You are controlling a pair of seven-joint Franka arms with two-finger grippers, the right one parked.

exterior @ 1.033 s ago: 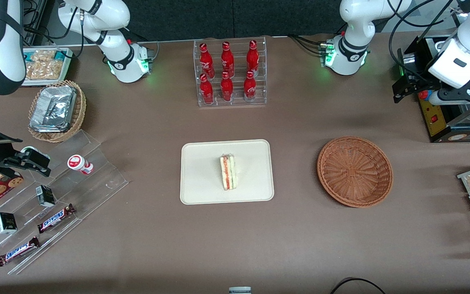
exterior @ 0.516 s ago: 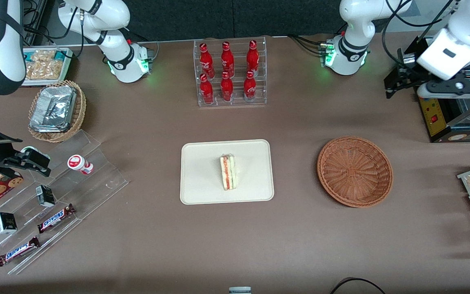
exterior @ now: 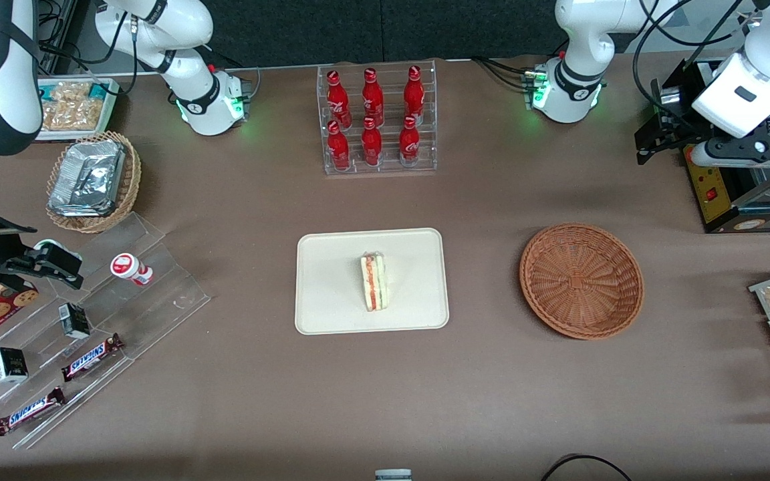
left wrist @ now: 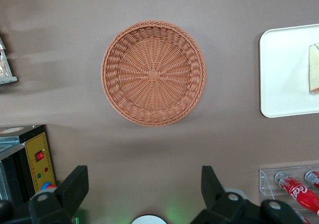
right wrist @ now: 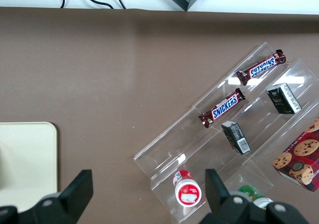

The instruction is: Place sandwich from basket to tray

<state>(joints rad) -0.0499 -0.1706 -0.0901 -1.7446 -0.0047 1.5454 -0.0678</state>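
The tray (exterior: pixel 331 254) sits at the centre of the front frame, flat on the brown table (exterior: pixel 492 401). The basket (exterior: pixel 581 280) lies beside it, toward my working end, with nothing in it. My gripper (exterior: pixel 652 141) hangs high in the upper right corner, fingers (left wrist: pixel 75 184) spread wide, gripping nothing. The sandwich (exterior: pixel 374 281) rests on the tray, near its middle

Even overhead light, soft shadows beside basket (exterior: pixel 581 280); all views sharp, glare-free.
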